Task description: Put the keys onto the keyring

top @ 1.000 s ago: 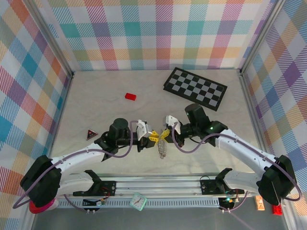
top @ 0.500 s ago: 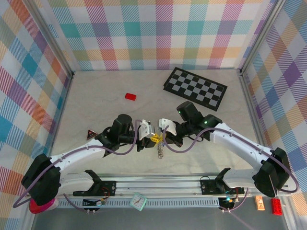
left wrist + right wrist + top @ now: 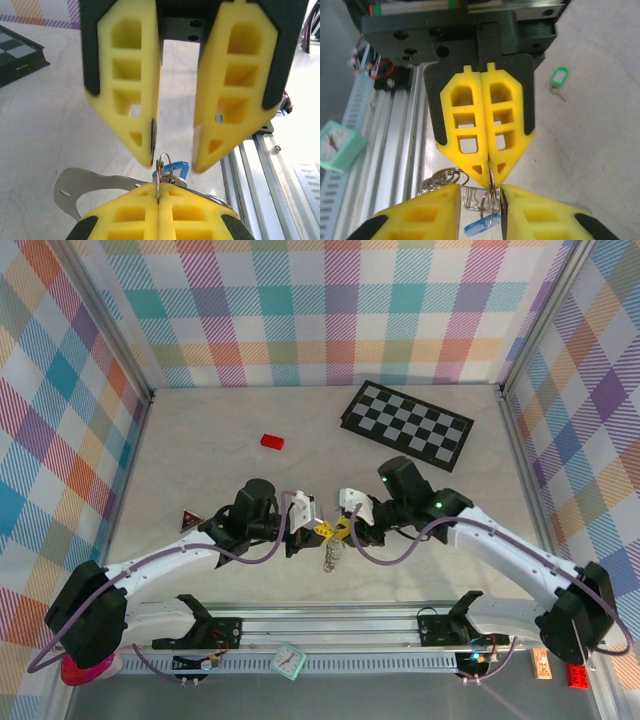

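My left gripper (image 3: 318, 530) is shut on a thin silvery ring of the keyring (image 3: 333, 553), which hangs well above the table between the two arms. In the left wrist view the ring's wire (image 3: 159, 172) stands pinched between my shut yellow fingertips (image 3: 145, 200). The blue key (image 3: 172, 167) dangles from it, also seen in the right wrist view as a blue key (image 3: 480, 226) below the loops. My right gripper (image 3: 480, 192) is open, one finger on each side of the ring, facing the left gripper (image 3: 490, 167). The mint green key (image 3: 559, 77) lies loose on the table.
A black-and-white checkerboard (image 3: 408, 425) lies at the back right and a red block (image 3: 272, 441) at the back centre. A dark triangle (image 3: 191, 521) sits left of the left arm. The aluminium rail (image 3: 395, 125) with a mint clock (image 3: 335, 145) borders the near edge.
The right gripper has opened and let go of the ring. The left gripper has closed fully on it. The right arm shifted slightly left, then back right.
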Motion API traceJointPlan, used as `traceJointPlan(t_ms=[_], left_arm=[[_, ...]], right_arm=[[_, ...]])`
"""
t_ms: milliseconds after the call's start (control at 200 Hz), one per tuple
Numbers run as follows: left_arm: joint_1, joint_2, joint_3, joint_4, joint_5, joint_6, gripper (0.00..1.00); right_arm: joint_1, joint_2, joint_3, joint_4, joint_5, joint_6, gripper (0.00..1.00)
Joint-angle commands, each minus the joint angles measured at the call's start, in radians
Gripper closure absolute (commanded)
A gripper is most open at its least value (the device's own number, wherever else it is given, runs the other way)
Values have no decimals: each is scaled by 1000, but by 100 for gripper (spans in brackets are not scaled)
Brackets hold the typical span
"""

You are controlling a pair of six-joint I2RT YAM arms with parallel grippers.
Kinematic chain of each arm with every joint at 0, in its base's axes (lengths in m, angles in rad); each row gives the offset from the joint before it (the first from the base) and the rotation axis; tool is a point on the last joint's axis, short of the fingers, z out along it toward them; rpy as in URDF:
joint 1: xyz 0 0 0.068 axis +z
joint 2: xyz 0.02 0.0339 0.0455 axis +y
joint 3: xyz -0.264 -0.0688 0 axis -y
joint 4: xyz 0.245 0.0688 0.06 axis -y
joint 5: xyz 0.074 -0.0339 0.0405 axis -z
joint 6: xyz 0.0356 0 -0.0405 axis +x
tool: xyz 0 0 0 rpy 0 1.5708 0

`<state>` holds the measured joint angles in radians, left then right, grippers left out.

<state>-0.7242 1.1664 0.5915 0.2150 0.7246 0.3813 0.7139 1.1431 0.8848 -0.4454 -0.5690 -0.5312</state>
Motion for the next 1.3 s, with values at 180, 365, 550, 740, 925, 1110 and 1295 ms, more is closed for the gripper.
traceJointPlan(t_ms=[180,365,550,740,925,1110,1295], left_arm=[[-1,-42,-80,246,55,-102,100],[-1,-33,-94,294,58,-125,100],[0,-23,-108,346,63,-148,100],[-1,-25,-117,374,54,-161,100],[0,-53,-103,268,-12,-123,80],[1,-43,-52,134,3,-69,81],[0,-20,-21,89,13,-49,85]], right_arm=[[-16,-72,-130,257,-82,195,68],[-17,-63,-149,286,-90,212,70],[-16,-41,-156,318,-101,218,82],[-17,-24,-141,307,-124,201,100],[-16,-24,-89,188,-117,123,100],[-15,4,-31,84,-113,59,100],[-6,19,-8,83,-124,52,100]])
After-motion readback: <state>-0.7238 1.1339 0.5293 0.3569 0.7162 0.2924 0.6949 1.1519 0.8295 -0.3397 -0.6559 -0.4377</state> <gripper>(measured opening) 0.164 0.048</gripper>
